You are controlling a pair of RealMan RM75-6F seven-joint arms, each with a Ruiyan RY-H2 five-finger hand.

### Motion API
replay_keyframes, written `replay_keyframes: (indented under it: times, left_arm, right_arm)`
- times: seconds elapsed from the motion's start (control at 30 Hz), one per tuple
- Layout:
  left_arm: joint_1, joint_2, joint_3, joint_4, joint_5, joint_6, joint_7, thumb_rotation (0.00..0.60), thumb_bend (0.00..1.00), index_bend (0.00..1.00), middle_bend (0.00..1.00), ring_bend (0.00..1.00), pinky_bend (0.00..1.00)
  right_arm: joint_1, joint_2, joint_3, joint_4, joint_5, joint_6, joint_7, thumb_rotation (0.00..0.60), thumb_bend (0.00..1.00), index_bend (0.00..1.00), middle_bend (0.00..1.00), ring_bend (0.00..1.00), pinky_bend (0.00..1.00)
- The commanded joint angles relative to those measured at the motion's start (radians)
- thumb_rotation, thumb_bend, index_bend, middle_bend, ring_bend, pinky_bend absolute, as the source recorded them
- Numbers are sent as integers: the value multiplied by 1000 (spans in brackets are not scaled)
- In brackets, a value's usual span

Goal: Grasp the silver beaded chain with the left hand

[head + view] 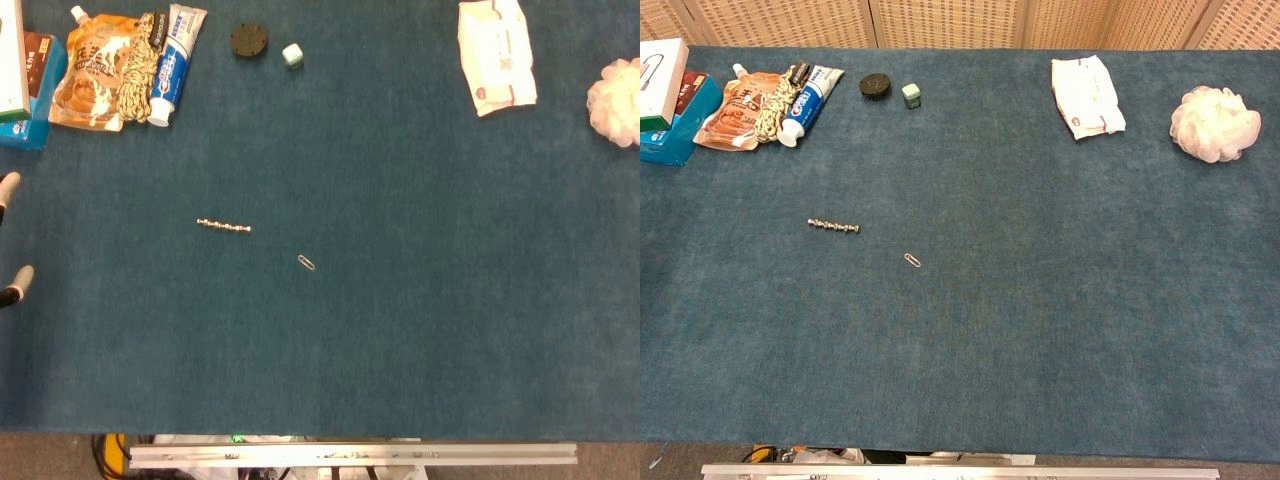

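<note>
Left robot hand [10,240] seen only as two spread fingertips at the far-left edge, nothing held, silver beaded chain [223,226] lying well apart on the blue bench [420,300], paperclip [306,263] near it.

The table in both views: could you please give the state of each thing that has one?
silver beaded chain: lying straight on the cloth, ungrasped
paper clip: flat, apart from the chain
left hand: fingertips at the left edge, holding nothing
toothpaste tube: capped, lying down
wet-wipes pack: closed
</note>
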Motion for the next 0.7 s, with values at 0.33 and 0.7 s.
replay_keyframes:
  times: [0.33, 0.7]
  left_arm:
    - [-10, 7, 2, 16, 24, 0, -15, 600, 244, 24, 133, 106, 177]
    - [-117, 24, -17, 39, 100, -91, -50, 600, 245, 123, 557, 579, 712]
  right_arm:
    - [23, 26, 32, -31, -25, 23, 13, 600, 132, 323, 384, 313, 447]
    - [52, 66, 45, -67, -47, 10, -15, 600, 132, 323, 435, 412, 472]
